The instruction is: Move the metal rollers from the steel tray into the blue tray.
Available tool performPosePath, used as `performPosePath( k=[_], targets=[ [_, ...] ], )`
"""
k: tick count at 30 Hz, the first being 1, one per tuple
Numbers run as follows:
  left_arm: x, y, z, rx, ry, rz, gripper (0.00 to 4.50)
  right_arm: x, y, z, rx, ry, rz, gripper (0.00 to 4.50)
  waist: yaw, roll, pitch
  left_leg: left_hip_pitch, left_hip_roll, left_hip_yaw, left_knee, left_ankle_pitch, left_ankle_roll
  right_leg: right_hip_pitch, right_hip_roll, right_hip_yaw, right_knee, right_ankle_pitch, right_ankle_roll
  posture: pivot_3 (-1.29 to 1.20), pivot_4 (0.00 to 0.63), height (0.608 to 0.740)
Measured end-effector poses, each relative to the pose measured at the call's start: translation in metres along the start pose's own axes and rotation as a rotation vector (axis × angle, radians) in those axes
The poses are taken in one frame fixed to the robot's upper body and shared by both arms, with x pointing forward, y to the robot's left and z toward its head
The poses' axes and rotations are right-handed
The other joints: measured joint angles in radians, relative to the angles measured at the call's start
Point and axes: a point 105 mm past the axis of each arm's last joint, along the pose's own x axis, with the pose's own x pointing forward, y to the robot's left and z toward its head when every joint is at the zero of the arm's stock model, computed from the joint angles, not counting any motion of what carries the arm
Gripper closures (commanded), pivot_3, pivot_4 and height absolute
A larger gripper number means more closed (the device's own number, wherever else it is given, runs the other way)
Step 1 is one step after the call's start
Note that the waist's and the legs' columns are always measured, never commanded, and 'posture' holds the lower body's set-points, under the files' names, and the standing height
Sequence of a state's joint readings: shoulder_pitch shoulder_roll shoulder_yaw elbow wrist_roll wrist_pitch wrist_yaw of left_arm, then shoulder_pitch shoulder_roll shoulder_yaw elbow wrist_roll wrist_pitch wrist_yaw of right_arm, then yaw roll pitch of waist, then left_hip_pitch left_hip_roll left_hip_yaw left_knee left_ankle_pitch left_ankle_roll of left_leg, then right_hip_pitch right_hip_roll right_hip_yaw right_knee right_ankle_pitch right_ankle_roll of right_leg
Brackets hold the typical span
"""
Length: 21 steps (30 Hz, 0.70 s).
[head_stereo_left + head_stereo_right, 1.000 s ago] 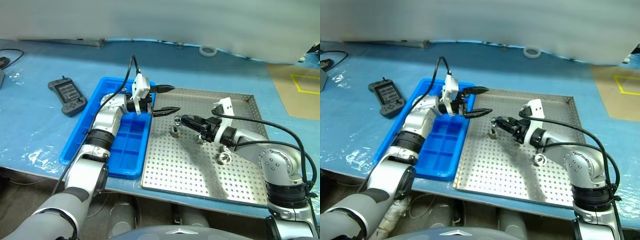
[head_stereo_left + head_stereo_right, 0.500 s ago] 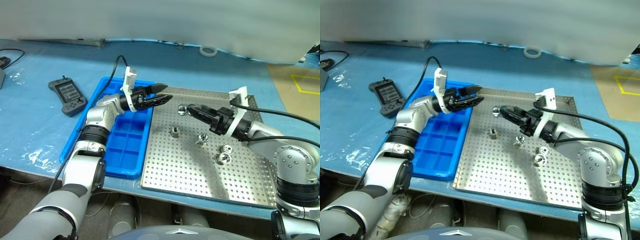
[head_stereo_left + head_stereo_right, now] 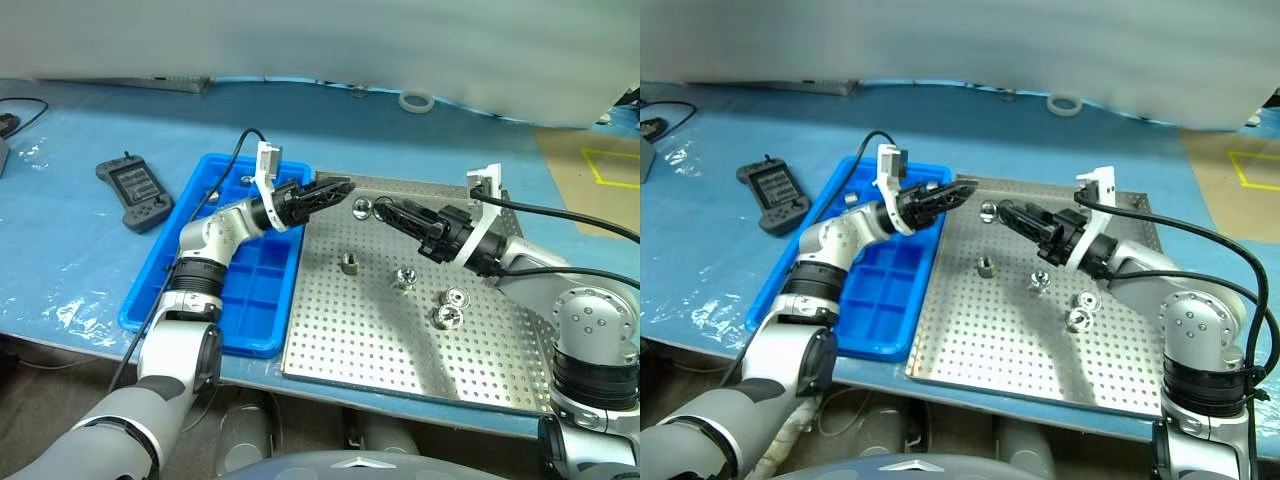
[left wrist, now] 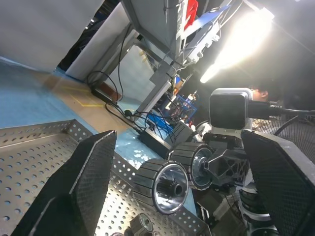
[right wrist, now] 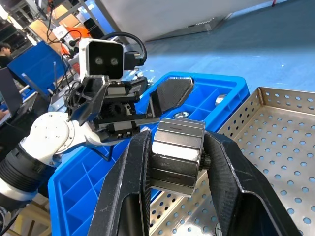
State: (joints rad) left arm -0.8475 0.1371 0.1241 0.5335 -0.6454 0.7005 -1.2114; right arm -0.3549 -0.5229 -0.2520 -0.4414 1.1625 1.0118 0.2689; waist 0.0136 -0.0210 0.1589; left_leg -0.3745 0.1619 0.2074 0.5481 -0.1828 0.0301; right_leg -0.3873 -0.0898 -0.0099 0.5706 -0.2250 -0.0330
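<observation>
A surface [image 3: 90,250] covered with a pale blue sheet is being used as the work area, with a white tape ring [image 3: 415,101] lying near its far edge and a dark handheld controller [image 3: 134,190] lying to the left. The blue tray [image 3: 240,335] is resting just beside the left rim of the steel tray [image 3: 400,350], the two lying side by side. Two rollers [image 5: 176,156], stuck together end to end, are being held at the fingertips of the right gripper [image 3: 372,207], which is being held above the far left part of the steel tray, pointing toward the blue tray. The left gripper [image 3: 338,191] is being held opposite it, over the border between the two trays, with its fingers spread wide and nothing between them; the two grippers are near each other but apart. Four more rollers are lying on the perforated floor of the steel tray: one [image 3: 349,264] toward the left, one [image 3: 403,278] near the middle, and two [image 3: 457,297] [image 3: 444,317] close together further right. At least two rollers [image 5: 221,100] are lying in far compartments of the blue tray.
</observation>
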Motion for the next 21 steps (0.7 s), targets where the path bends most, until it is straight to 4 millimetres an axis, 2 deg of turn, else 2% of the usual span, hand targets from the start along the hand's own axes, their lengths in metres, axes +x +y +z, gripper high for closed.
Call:
performPosePath(
  k=[3, 9, 16, 21],
  targets=[
    [0.002, 0.001, -0.001, -0.006, -0.002, 0.004, 0.26, 0.004, 0.005, 0.011, -0.014, -0.035, 0.018, 3.24, 0.000, 0.000, 0.000, 0.000, 0.000, 0.000, 0.000, 0.000, 0.000, 0.000, 0.000, 0.000, 0.000, 0.000, 0.000, -0.35, 0.150, 0.740],
    [0.002, 0.002, 0.003, 0.009, -0.038, 0.012, 0.26, 0.009, 0.004, 0.019, 0.023, -0.090, 0.013, 3.24, 0.001, 0.000, 0.000, -0.001, 0.000, 0.000, 0.000, 0.000, 0.000, 0.000, 0.000, 0.000, 0.000, 0.000, 0.000, -0.35, 0.150, 0.740],
    [0.008, 0.006, 0.017, -0.071, -0.188, 0.022, 0.26, 0.012, 0.007, 0.021, 0.079, -0.122, 0.027, 3.24, 0.000, 0.000, 0.000, -0.001, 0.000, 0.000, 0.000, 0.000, 0.000, 0.000, 0.000, 0.000, -0.001, 0.000, 0.000, -0.34, 0.150, 0.740],
    [0.017, 0.004, 0.013, -0.134, -0.213, 0.005, 0.26, 0.015, 0.010, 0.024, 0.119, -0.144, 0.044, 3.24, 0.000, 0.000, 0.000, -0.001, 0.000, 0.000, 0.000, 0.000, 0.000, 0.000, 0.000, 0.000, -0.001, 0.000, 0.000, -0.34, 0.150, 0.740]
  ],
)
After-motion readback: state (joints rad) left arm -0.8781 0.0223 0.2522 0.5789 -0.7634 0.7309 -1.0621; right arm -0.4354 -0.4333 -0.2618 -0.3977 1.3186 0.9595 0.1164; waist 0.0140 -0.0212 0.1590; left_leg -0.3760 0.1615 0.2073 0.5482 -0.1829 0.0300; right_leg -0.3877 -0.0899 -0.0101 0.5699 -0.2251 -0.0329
